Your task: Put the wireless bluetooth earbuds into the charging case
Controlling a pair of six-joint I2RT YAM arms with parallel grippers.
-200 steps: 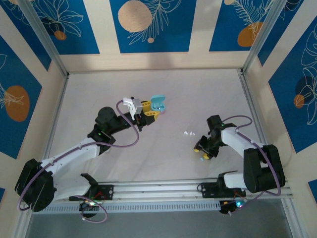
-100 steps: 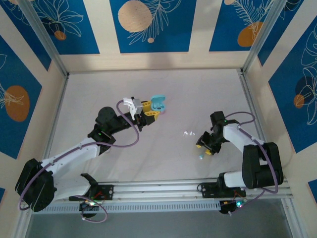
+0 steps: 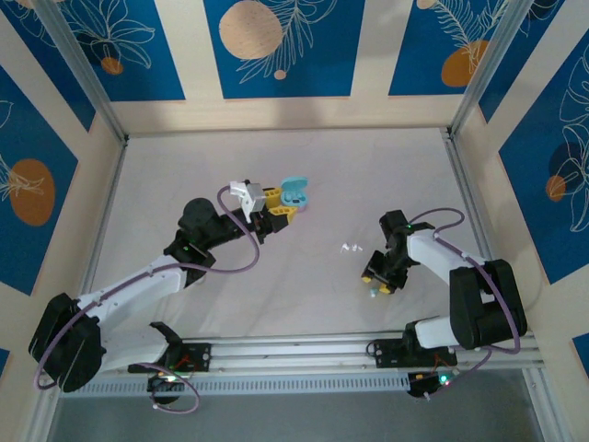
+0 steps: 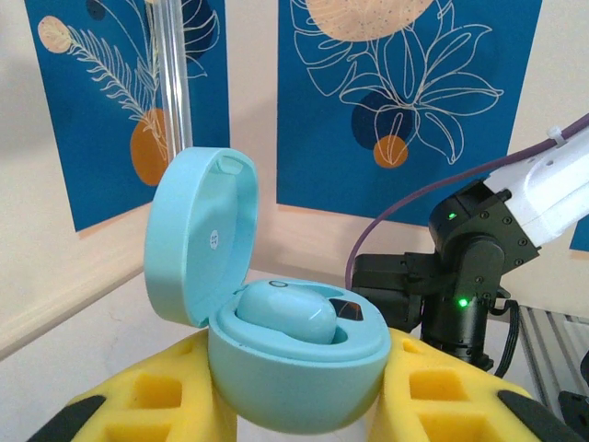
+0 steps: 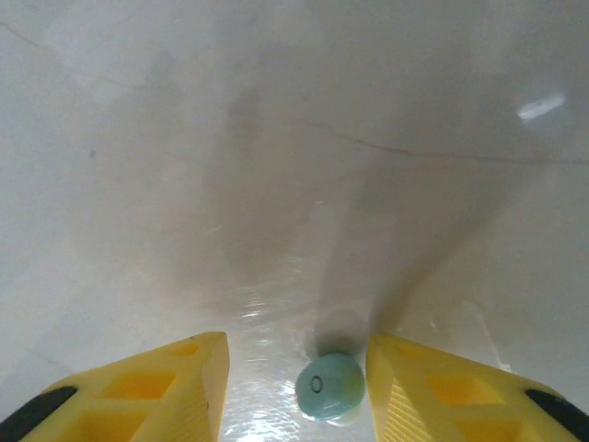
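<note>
Holding item: left gripper (image 3: 277,210), its yellow fingers (image 4: 152,396) clamped on either side of the teal charging case (image 4: 299,373); case upright, lid (image 4: 198,235) swung open; one teal earbud (image 4: 283,311) seated inside; second teal earbud (image 5: 329,387) lying on the tabletop (image 3: 368,175) between the spread fingers of the right gripper (image 5: 296,373), closer to one finger, not clamped.
</note>
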